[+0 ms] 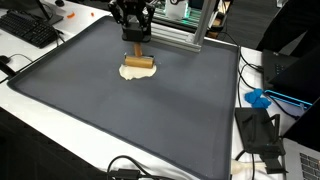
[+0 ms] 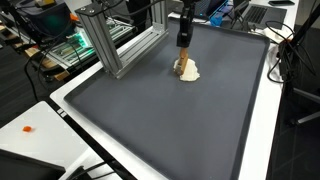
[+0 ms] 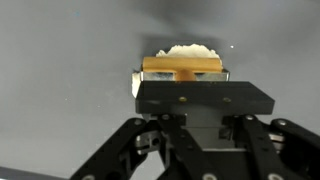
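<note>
Gripper [image 1: 136, 38] points straight down, with the wooden roller [image 1: 140, 62] right under its fingertips. The roller sits on a soft, cream-white lump [image 1: 127, 73], maybe cloth or dough, I can't say which. Both are on the grey mat [image 1: 120, 125].

Hand state: gripping the roller by its handle. In the wrist view the gripper body covers the fingertips. The roller [image 3: 180, 68] shows just past them, and the white lump [image 3: 188, 49] peeks out beyond it. In an exterior view the roller [image 2: 184, 47] looks tall and reaches up to the fingers, so it is pinched. No view shows the contact clearly.

Risks as I read them:
- The base is soft. If the roller is let go on the lump, any sideways nudge from a finger could tip it or slide it off onto the mat.
- If the grip is partial or off-centre, the roller could twist between the pads and drop.
- Pushing down further would squash the lump, so the roller could end up tilted.
- The aluminium frame [image 1: 182, 36] is close behind the hand, on the far side from the open mat. Swinging wide that way risks hitting an upright.
- Cables [image 1: 135, 168] lie along the mat edge well away from the hand, so they're low concern here.
</note>
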